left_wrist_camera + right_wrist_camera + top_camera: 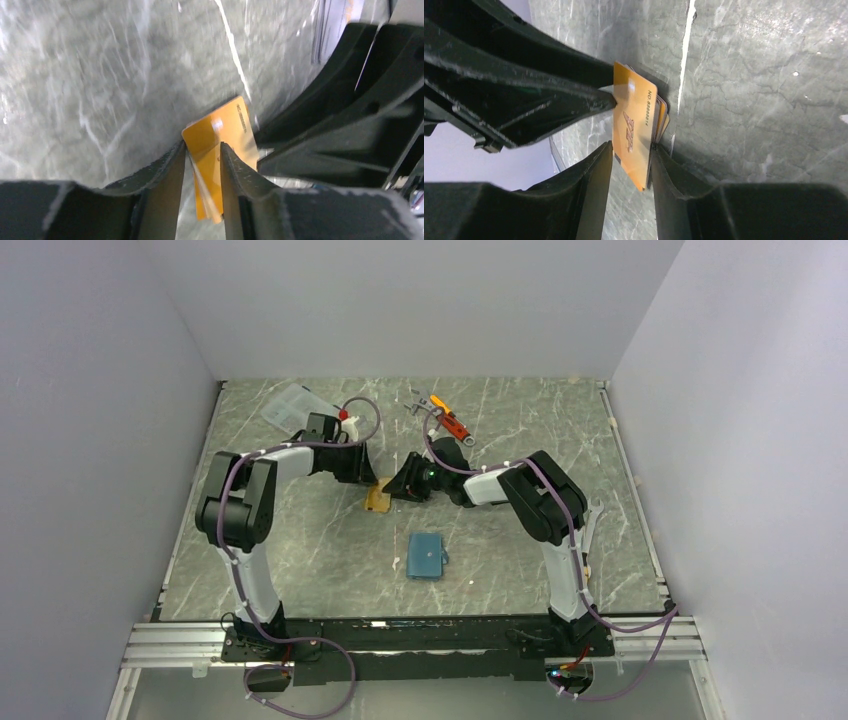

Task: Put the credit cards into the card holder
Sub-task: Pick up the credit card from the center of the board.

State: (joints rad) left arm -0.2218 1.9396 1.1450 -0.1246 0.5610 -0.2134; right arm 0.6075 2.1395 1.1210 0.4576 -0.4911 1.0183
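Orange-gold credit cards (634, 125), at least three in one stack, are pinched by the right pincer (632, 149), their face is met by the spread left pincer (202, 146), and one closed teal card holder (427, 556) is seen apart from both pincers, bases' side.

- table (300, 560): grey-green, marble-like, thin white veins all over
- credit cards (631, 125): orange-gold face, dark row of digits along one edge, brownish logo at centre
- card holder (427, 556): plain teal-blue
- left gripper (202, 146), right gripper (632, 146): matte black, pale grey scuffing on the edges
- left arm (250, 570), right arm (560, 570): white links, black joints
- cables (640, 640): purple
- hand tool (447, 415): orange and red, with grey metal
- plastic box (288, 405): translucent, whitish
- walls (100, 440): pale lilac-grey, no pattern
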